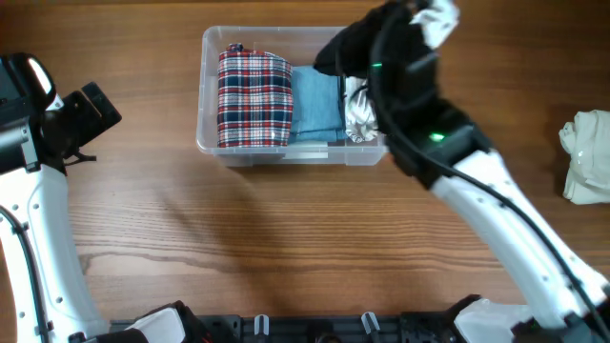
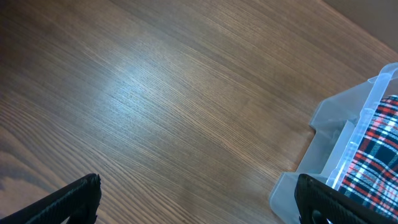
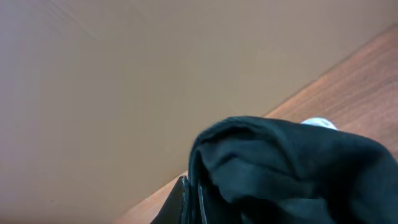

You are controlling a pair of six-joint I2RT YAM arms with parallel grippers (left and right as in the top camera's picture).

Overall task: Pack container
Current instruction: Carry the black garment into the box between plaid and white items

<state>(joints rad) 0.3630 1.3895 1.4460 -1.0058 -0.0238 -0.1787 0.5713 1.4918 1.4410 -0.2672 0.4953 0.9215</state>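
Right tool [image 1: 379,43] clamped on a dark garment [image 1: 345,52] over the container's [image 1: 212,133] right end; release off-centre and it drapes the rim. Left tool [image 2: 199,200] spread wide, left of the container

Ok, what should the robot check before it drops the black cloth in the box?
1. Black cloth held above the box: ok.
2. Free spot under it: cannot tell, the right arm hides it.
3. Plaid cloth and blue cloth lying inside: ok.
4. Left fingers open, away from the box: ok.
5. Cream cloth packed: not ok, it lies on the table.
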